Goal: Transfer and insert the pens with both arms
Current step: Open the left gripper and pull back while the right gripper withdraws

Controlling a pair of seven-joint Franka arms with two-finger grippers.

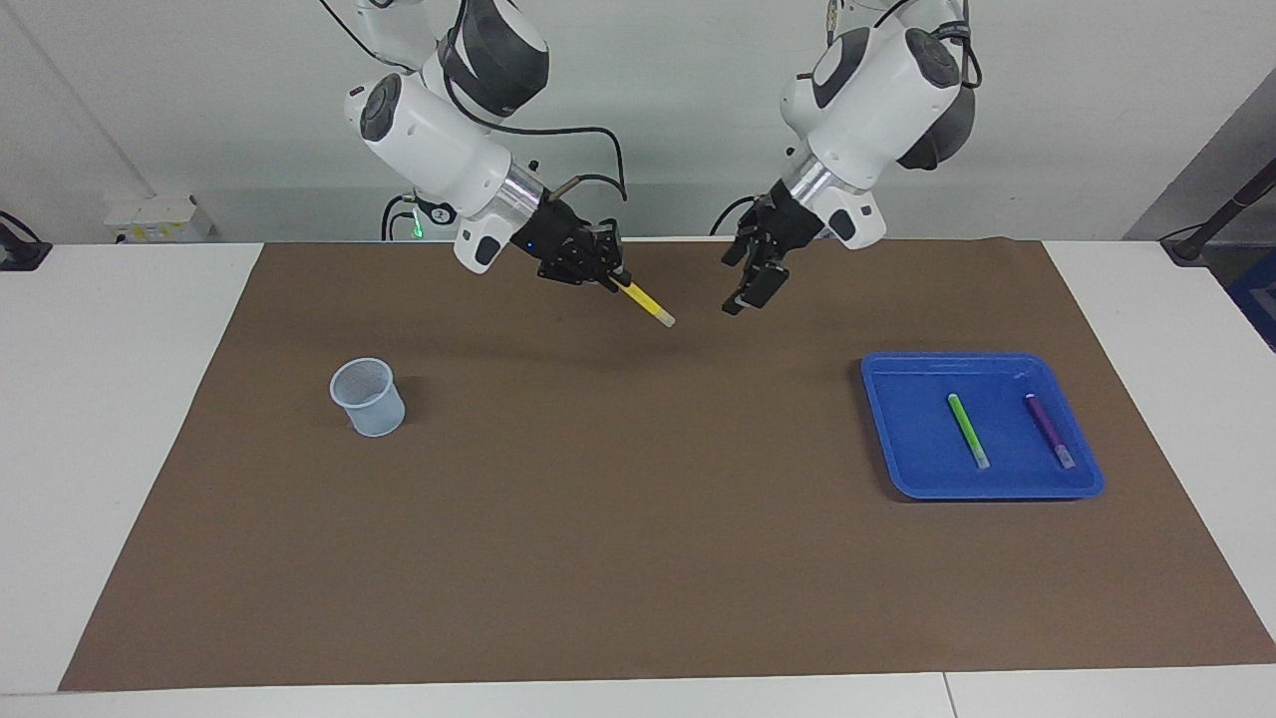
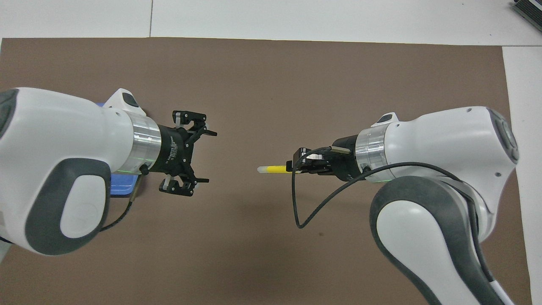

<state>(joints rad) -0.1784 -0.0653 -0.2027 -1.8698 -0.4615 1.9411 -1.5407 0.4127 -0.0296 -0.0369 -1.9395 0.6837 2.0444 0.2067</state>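
Yellow pen (image 1: 645, 301) sits clamped in my right gripper (image 1: 610, 281), up over the brown mat (image 1: 638, 558) at the robots' edge, while my left gripper (image 1: 750, 284) hangs spread wide and empty beside it. By my reckoning one pen is passed across but not yet in the plastic cup (image 1: 368, 397). Green pen (image 1: 968, 430) and purple pen (image 1: 1049, 429) lie apart in the blue tray (image 1: 887, 439); white table (image 1: 120, 399), pale wall.
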